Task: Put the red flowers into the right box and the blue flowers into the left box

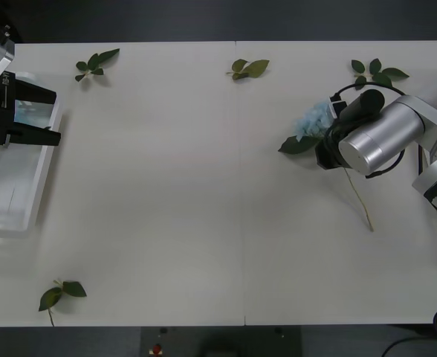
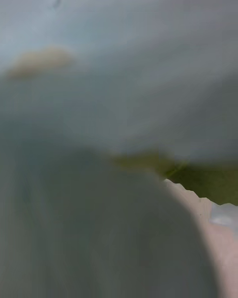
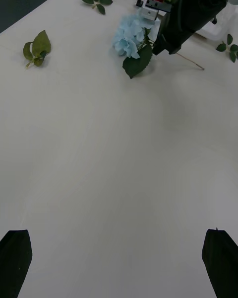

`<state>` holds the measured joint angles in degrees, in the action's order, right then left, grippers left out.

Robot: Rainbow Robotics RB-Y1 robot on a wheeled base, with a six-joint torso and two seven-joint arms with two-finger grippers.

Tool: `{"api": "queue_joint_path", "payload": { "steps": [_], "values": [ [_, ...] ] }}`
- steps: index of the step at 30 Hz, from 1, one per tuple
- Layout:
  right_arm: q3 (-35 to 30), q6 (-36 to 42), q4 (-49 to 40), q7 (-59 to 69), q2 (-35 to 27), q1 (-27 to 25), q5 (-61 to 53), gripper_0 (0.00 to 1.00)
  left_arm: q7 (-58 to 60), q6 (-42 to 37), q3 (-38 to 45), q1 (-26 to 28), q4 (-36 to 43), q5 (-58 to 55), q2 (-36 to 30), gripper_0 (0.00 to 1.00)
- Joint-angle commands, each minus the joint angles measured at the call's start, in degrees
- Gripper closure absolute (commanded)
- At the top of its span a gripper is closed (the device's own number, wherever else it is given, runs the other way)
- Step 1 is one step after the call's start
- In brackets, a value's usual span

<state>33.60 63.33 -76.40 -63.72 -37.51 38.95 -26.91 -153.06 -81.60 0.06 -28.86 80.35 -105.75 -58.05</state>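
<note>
Blue flower (image 1: 313, 119) under right hand (image 1: 336, 111)

Left box (image 1: 25, 201) sits at the worktop's (image 1: 189, 193) far left, one blue flower (image 1: 313, 121) lies right, under the right gripper (image 1: 336, 111).

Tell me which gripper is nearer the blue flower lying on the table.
Right. The right gripper is down at the blue flower, right beside its head. The left gripper, open, sits across the table over the left box.
</note>
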Motion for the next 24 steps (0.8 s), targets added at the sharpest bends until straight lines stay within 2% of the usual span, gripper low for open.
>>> {"api": "queue_joint_path", "payload": {
  "steps": [1, 10, 18, 24],
  "values": [
    [0.1, -1.0, -0.5, -4.0, -0.5, 1.7, -0.4, 1.00, -1.9, 0.2, 1.2, 0.4, 0.8, 0.0, -1.9, 0.00],
    [-2.1, -3.1, -0.5, -9.4, -4.2, 1.8, -10.2, 1.00, -1.9, 0.2, 1.2, 0.4, 0.8, 0.0, -1.9, 0.00],
    [-9.3, -3.4, -0.4, -24.6, -9.4, 1.9, -31.7, 1.00, -1.9, 0.2, 1.2, 0.4, 0.8, 0.0, -1.9, 0.00],
    [-13.5, -3.3, 1.2, -35.9, -11.3, 1.9, -53.5, 1.00, -1.9, 0.2, 1.2, 0.4, 0.8, 0.0, -1.9, 0.00]
  ]
}}
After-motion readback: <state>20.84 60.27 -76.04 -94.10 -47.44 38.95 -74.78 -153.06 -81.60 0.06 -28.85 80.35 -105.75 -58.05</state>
